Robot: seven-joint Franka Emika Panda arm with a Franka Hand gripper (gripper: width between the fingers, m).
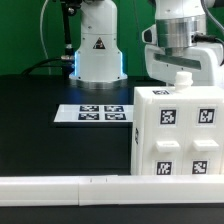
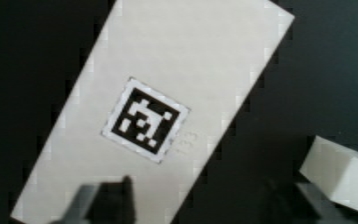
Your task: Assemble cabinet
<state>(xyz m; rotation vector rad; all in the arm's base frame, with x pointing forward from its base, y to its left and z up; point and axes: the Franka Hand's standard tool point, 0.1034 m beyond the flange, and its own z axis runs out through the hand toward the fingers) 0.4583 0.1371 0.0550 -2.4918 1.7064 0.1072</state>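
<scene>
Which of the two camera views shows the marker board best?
The exterior view: the marker board lies flat on the dark table beside the cabinet, its tags visible. The wrist view shows nothing of it.

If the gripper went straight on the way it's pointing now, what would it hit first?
Most likely the separate white part on the table behind the cabinet box: in the wrist view a long white face with a black-and-white square tag lies right under the open gripper. How much gap remains is unclear.
</scene>
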